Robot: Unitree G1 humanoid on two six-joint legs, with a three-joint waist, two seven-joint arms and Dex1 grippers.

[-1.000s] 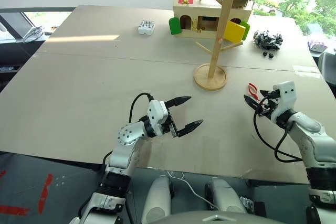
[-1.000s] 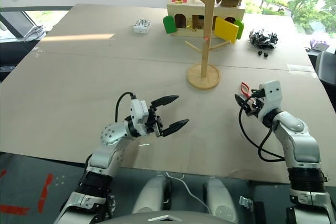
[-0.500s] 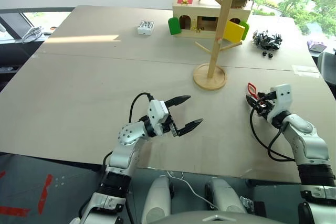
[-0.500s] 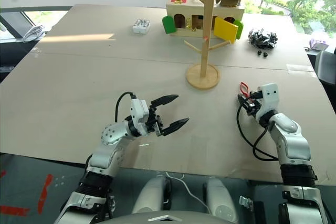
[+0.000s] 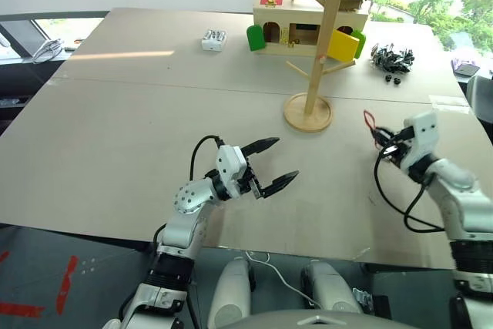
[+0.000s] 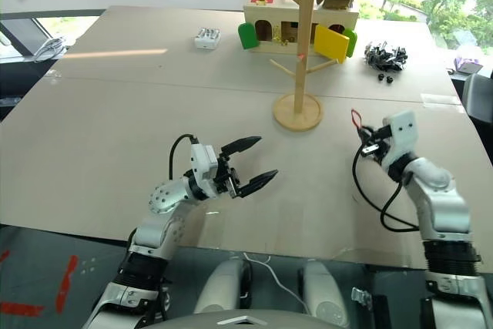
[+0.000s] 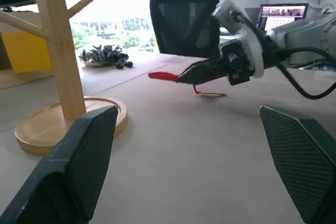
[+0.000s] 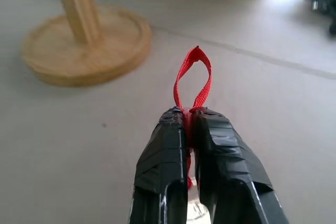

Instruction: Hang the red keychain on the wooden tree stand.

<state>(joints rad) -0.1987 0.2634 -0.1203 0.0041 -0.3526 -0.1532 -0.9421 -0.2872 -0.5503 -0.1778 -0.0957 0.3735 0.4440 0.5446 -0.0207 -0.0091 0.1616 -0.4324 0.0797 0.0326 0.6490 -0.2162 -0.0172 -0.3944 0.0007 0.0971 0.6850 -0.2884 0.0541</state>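
Keychain: the red keychain (image 8: 192, 80) is sitting at the right of the head frame, not lifted yet.
Right gripper: I'm seeing my right gripper (image 8: 190, 124) pinching it, where a second ago the fingers were spread around it.
Meaning: I judge the grasp done, lifting next.
Stand: the wooden tree stand (image 5: 311, 75) is waiting upper centre.
Left gripper: my left gripper (image 5: 269, 164) is hanging wide, empty.

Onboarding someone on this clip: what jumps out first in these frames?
The right hand, shut on the red keychain, whose loop sticks out past its fingertips, just above the table right of the wooden tree stand. The left hand hangs open over the table's near edge. Behind the stand sits a wooden box with coloured doors.
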